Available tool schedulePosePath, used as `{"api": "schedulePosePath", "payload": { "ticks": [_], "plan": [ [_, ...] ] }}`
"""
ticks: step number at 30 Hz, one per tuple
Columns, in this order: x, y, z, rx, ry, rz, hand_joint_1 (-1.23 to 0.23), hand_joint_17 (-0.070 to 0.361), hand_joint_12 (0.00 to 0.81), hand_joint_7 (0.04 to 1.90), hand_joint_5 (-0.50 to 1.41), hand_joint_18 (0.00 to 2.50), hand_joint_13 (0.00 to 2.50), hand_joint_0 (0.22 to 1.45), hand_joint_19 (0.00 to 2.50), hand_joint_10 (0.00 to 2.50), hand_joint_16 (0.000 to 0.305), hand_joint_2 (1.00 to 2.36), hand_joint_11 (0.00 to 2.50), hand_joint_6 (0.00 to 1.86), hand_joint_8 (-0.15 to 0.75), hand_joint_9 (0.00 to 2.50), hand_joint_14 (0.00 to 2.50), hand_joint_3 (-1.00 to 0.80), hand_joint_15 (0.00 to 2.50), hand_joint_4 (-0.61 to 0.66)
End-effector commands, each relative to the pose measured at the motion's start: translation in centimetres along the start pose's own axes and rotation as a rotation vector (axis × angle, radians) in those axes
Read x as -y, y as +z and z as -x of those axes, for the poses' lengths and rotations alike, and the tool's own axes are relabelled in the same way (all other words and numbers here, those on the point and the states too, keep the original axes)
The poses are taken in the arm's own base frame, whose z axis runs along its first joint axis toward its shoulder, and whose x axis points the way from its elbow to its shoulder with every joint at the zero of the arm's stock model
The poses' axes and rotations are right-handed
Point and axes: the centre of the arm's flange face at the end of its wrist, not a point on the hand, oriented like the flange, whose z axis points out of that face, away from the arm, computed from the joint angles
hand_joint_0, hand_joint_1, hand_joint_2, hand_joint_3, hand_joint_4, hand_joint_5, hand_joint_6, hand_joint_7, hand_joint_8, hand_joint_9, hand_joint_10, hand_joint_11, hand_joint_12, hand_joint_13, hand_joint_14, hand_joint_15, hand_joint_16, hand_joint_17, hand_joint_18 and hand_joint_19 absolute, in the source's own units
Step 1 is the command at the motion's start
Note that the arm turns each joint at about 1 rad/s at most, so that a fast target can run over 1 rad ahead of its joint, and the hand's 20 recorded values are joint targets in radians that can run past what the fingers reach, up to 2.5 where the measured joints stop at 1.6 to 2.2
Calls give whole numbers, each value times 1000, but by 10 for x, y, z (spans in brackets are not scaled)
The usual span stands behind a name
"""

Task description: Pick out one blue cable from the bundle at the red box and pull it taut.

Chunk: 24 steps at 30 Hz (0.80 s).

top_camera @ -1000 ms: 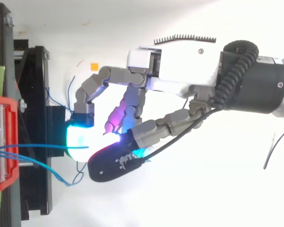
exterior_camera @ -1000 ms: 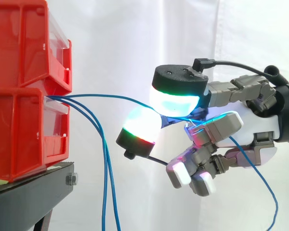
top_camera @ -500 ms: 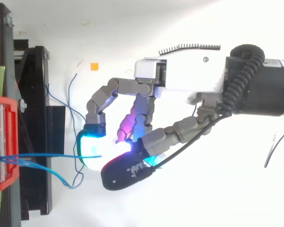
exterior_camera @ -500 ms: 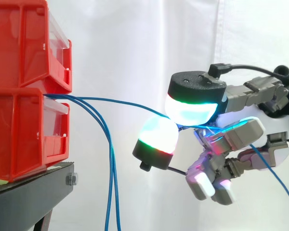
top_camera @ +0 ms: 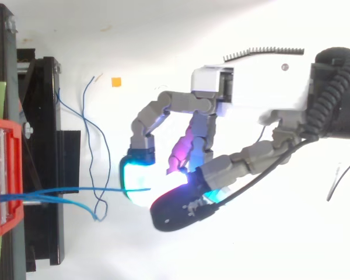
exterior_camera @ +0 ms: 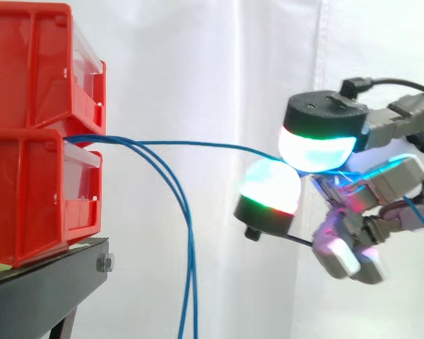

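Back we've drawn from the red box (exterior_camera: 28, 191) — hand (top_camera: 256, 81) pinching one blue cable (exterior_camera: 219, 145) between its pads (exterior_camera: 268, 185), so the line ahead of it straightens.

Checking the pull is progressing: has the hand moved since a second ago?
Yes. In the side view the hand has moved right, away from the fixed red bins, with the blue cable pinched between its glowing pads.

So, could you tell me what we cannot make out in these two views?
Side view: where the blue cable starts, hidden inside the lower red bin.
Side view: the ends of the hanging cables, cut off by the bottom edge.
Both views: the exact pinch spot, covered by the hand's glowing pads.
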Motion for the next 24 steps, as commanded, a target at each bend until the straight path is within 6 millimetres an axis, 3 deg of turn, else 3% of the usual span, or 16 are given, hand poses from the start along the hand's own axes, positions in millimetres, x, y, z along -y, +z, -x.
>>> {"api": "schedulePosePath", "payload": {
  "ticks": [1, 6, 24],
  "plan": [
    [12, -18, 3, 29, -2, -22, -876, 143, 444, 966, -59, 1059, 1073, 650, 760, 30, 63, 1017, 1105, 907, 341, 1601, 21, -40, 566, 39],
    [16, -25, 2, 51, -2, -9, -875, 143, 442, 966, -60, 1060, 1073, 650, 750, 29, 64, 1018, 1102, 907, 344, 1602, 20, -39, 565, 41],
    [14, -21, -1, 51, 1, 26, -873, 142, 442, 967, -60, 1042, 1055, 660, 766, 31, 63, 1017, 1105, 911, 345, 1588, 21, -23, 564, 23]
  ]
}}
